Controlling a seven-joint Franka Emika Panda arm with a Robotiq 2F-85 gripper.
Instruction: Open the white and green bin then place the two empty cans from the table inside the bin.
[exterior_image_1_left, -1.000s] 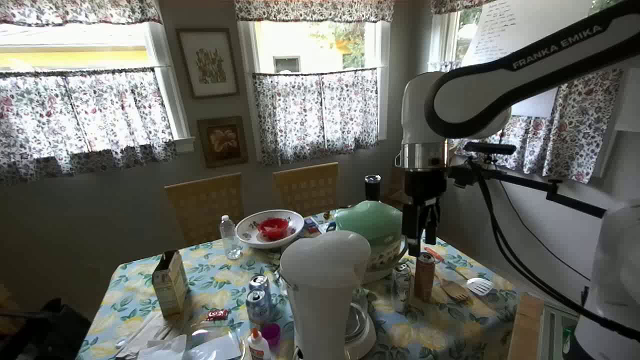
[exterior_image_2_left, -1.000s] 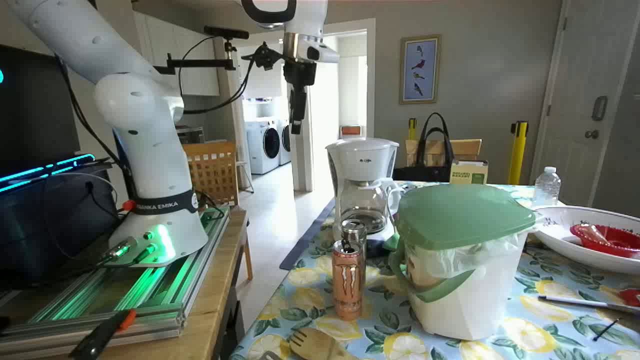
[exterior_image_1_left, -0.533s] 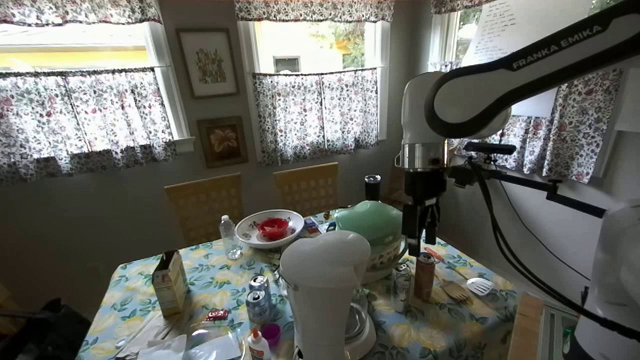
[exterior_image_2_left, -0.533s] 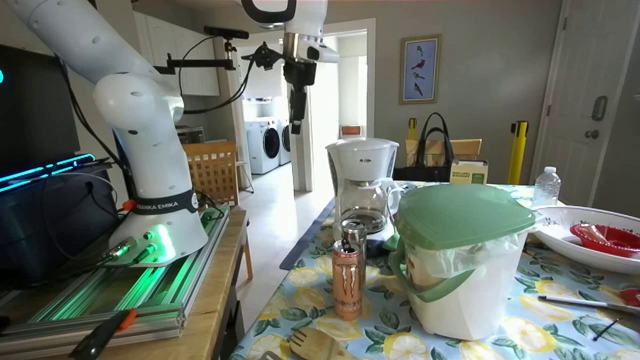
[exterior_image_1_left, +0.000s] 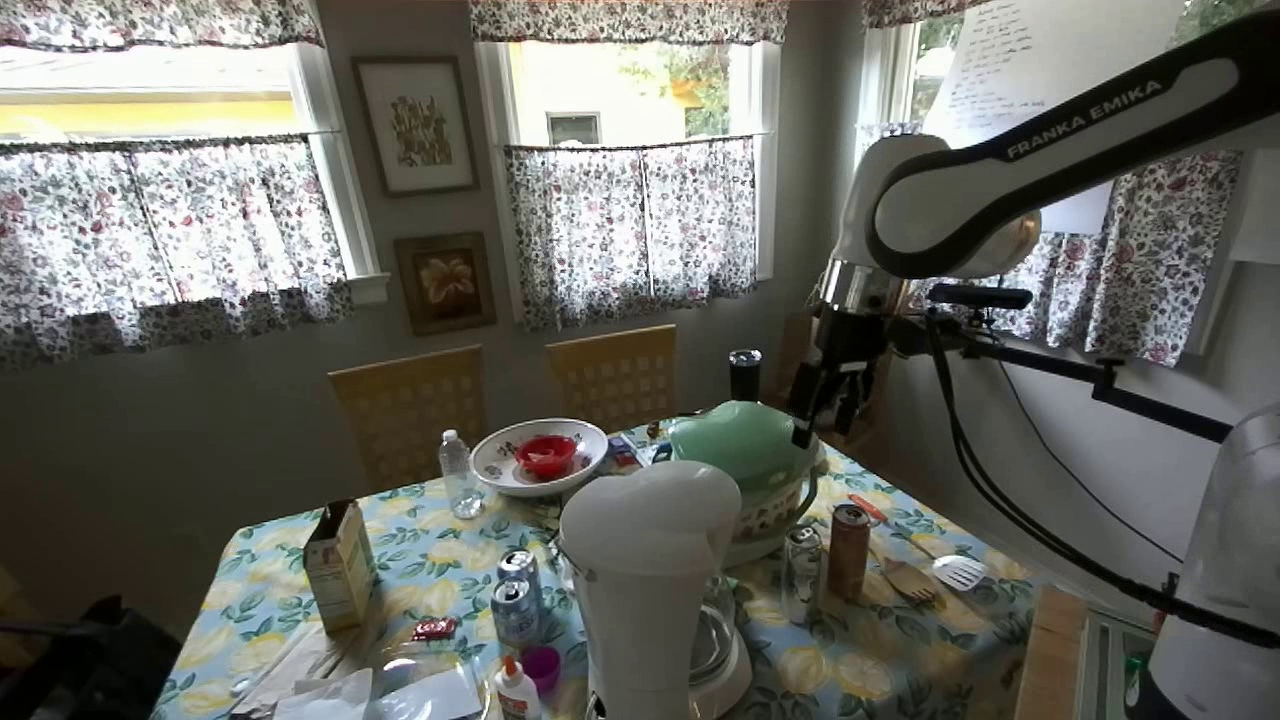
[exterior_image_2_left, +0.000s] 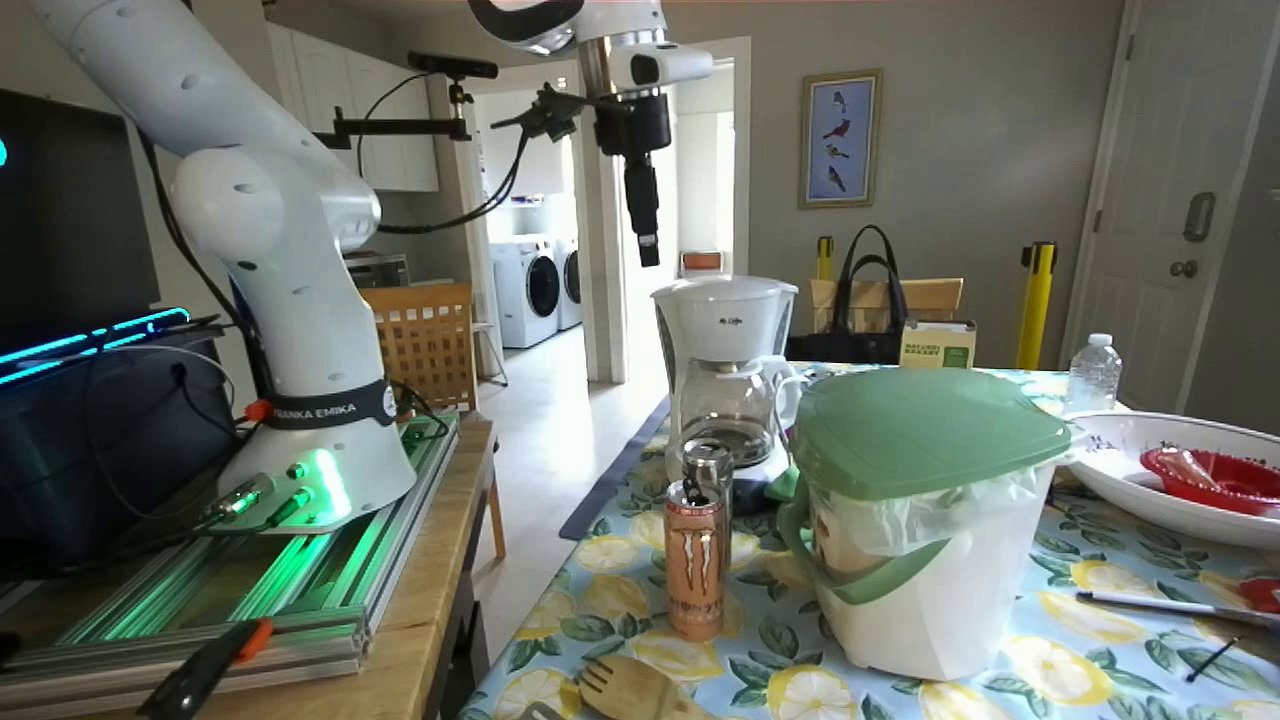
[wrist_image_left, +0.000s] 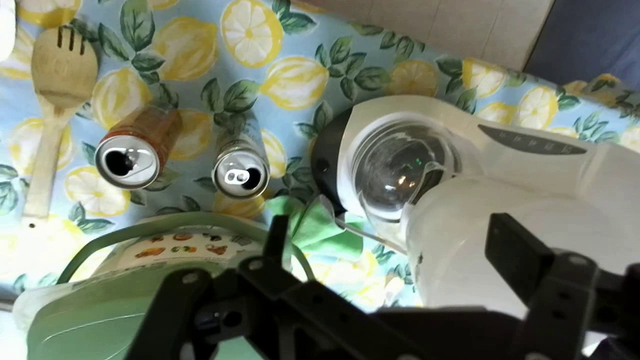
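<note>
Currently in hand: opening the bin (exterior_image_2_left: 960, 600), as I judge it; that first step is not yet done, and the loading must wait for it.
Green lid (exterior_image_2_left: 930, 430): seated over the bin's mouth in both exterior views, with a pale liner (exterior_image_2_left: 920, 515) showing below its edge.
Fingers (wrist_image_left: 520, 257): released and spread wide, grasping nothing; they hang in the air above the worktop (exterior_image_2_left: 610, 600).
Under the fingers: in the wrist view one overlaps the bin and the other the coffee maker (exterior_image_2_left: 725, 320), so the lid is not centred between them.
Orange can (exterior_image_2_left: 695, 565): upright on the worktop beside the bin, apart from it, its top opened; whether it is empty cannot be seen.
Silver can (wrist_image_left: 241, 167): upright just beside the orange one, on the coffee maker's side, apart from both; probably the second can meant.
Blue cans (exterior_image_1_left: 515, 615): two more, past the coffee maker from the silver can; I take them as not wanted, though the task sentence leaves that open.
Next move: bring the fingers across to the bin and down to the lid's rim, where an edge should give better purchase than the broad, smooth top; then lift or tip it clear.
Green handle (exterior_image_2_left: 880, 582): looped low against the bin's side, likely out of the way; the liner might rise with the lid, so a slow lift seems wise.
</note>
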